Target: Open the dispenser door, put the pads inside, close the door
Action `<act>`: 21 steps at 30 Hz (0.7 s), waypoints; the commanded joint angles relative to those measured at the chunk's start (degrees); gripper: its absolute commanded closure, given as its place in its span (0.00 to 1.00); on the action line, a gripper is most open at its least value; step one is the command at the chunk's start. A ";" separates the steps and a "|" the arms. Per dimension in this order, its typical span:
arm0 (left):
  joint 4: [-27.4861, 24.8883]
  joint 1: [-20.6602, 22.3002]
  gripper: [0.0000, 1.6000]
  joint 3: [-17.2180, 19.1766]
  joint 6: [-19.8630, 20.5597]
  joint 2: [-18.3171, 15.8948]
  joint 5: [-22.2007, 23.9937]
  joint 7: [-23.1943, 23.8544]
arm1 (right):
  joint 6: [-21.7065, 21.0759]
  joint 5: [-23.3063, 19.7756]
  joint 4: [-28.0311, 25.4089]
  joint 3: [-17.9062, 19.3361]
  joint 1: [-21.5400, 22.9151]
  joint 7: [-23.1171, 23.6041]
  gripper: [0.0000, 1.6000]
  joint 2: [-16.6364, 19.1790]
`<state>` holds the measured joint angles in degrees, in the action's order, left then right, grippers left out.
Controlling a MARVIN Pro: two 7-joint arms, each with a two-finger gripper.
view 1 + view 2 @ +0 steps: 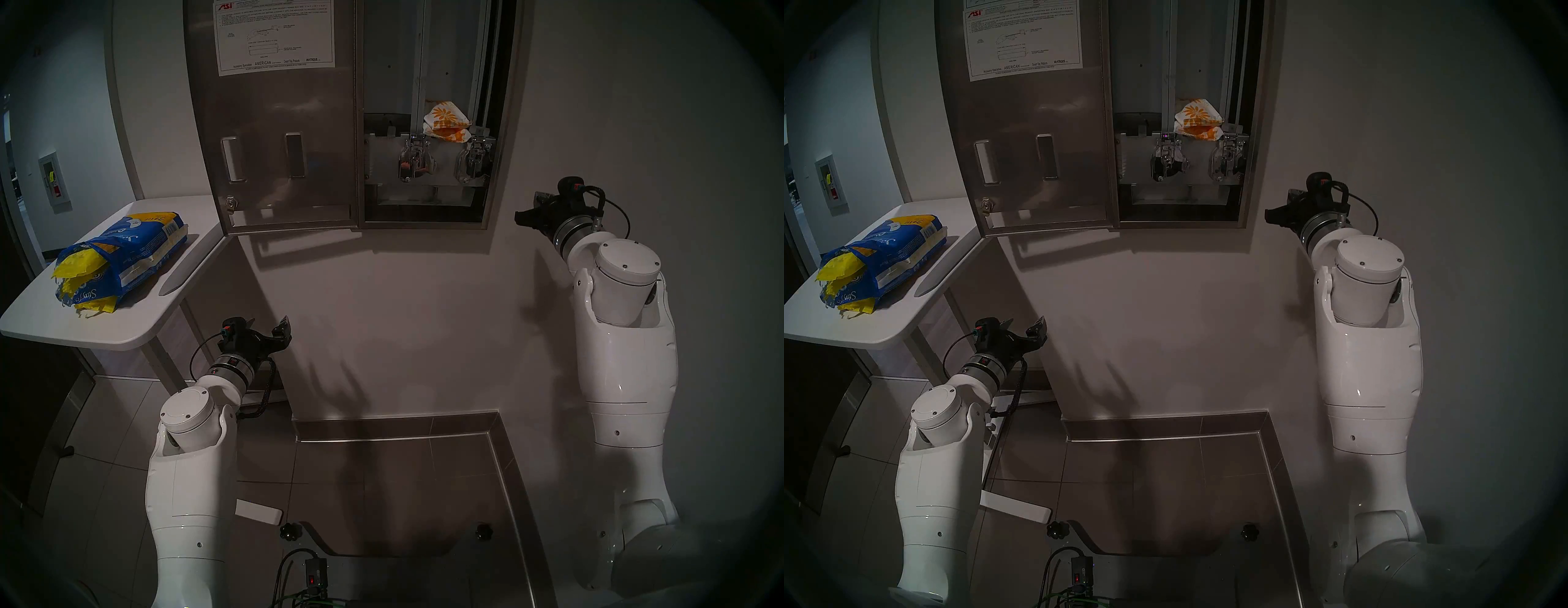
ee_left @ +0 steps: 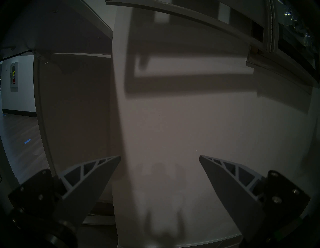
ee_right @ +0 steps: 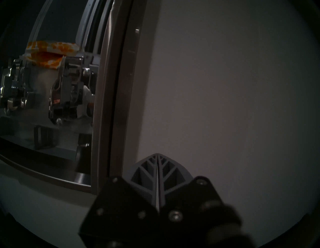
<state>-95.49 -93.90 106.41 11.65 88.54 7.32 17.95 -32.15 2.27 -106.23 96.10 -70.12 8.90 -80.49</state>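
Note:
The steel dispenser door (image 1: 275, 140) stands swung open to the left, its back with a white instruction sheet (image 1: 273, 34) facing me. The open cabinet (image 1: 424, 204) holds white packets with orange flowers (image 1: 445, 121) in its right chute. Yellow pads (image 1: 78, 265) stick out of a torn blue bag (image 1: 135, 246) on the white table. My left gripper (image 1: 269, 329) hangs open and empty below the door, facing the wall (image 2: 159, 156). My right gripper (image 1: 522, 217) is shut on nothing, just right of the cabinet's lower corner (image 3: 157, 154).
The white table (image 1: 106, 331) juts out at the left, its corner under the open door. Two chrome lever mechanisms (image 1: 413, 161) sit inside the cabinet. A wall corner runs down beside my left gripper. A steel baseboard (image 1: 394, 429) lines the tiled floor.

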 commanded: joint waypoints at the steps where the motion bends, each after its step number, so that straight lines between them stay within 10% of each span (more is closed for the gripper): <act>1: -0.70 0.44 0.00 -0.07 -0.07 0.03 -0.04 -0.15 | -0.39 0.55 -0.06 0.01 -0.09 -0.75 1.00 -0.16; 11: -0.70 0.44 0.00 -0.07 -0.07 0.02 -0.04 -0.15 | -2.24 2.24 0.51 -0.35 -0.82 -2.29 1.00 -0.46; 12: -0.70 0.44 0.00 -0.07 -0.07 0.02 -0.04 -0.15 | -2.83 2.57 0.66 -0.55 -0.73 -2.50 0.95 -0.40; 13: -0.70 0.44 0.00 -0.07 -0.07 0.02 -0.04 -0.15 | -2.87 2.58 0.65 -0.56 -0.73 -2.51 0.68 -0.41; 21: -0.70 0.44 0.00 -0.07 -0.07 0.02 -0.04 -0.15 | -3.16 2.67 0.64 -0.61 -0.66 -2.60 0.68 -0.44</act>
<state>-95.49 -93.90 106.41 11.66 88.54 7.32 17.94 -35.46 4.66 -105.01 95.41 -71.39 6.52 -81.20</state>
